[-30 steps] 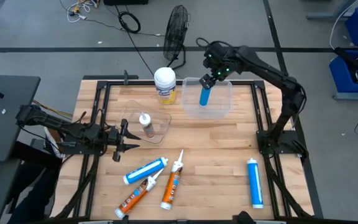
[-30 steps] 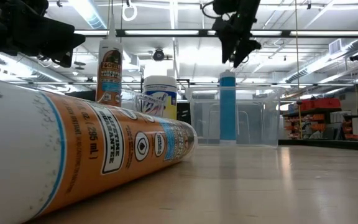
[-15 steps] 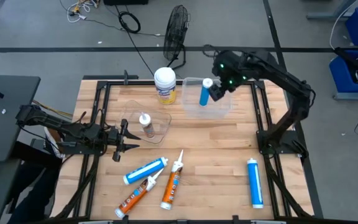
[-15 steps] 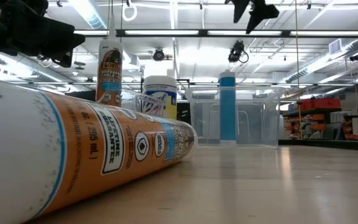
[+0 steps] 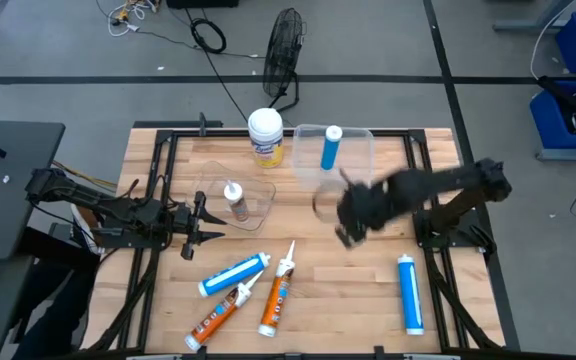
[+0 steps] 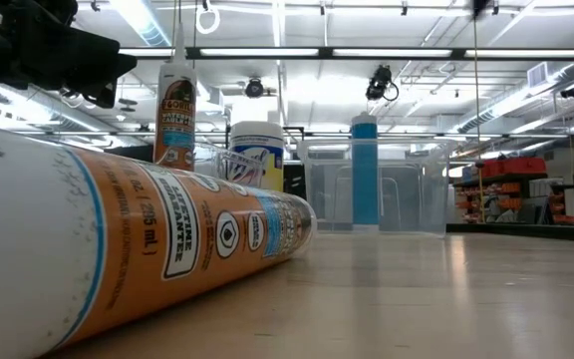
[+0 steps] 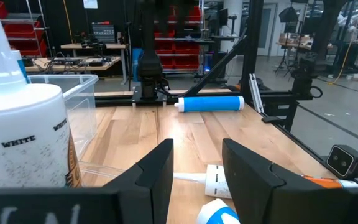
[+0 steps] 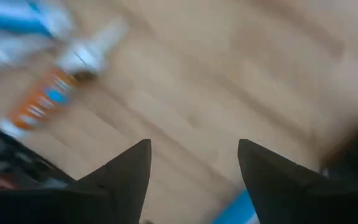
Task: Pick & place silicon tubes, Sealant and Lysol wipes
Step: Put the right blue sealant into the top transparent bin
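Observation:
The Lysol wipes canister (image 5: 266,137) stands upright at the far side, next to a clear bin (image 5: 358,170). One blue tube (image 5: 330,147) stands on end in that bin. A sealant bottle (image 5: 234,200) stands in a smaller clear tray (image 5: 253,190). Near the front lie a blue tube (image 5: 235,274) and two orange tubes (image 5: 278,298) (image 5: 218,314). Another blue tube (image 5: 409,292) lies at the right. My right gripper (image 5: 353,215) hangs blurred over the table's middle, pointing down, open and empty (image 8: 194,155). My left gripper (image 5: 203,222) waits at the left, level, open (image 7: 197,155).
A black frame (image 5: 168,150) runs around the table top. Bare wood lies between the bin and the tubes at the front. In the low view an orange tube (image 6: 118,249) fills the near left. A fan (image 5: 284,50) and cables lie on the floor beyond the far edge.
My right gripper has swung quickly from above the blue tube in the bin toward the table's near edge, over the middle, and its wrist has rolled as it went. The blue tube stays upright in the bin.

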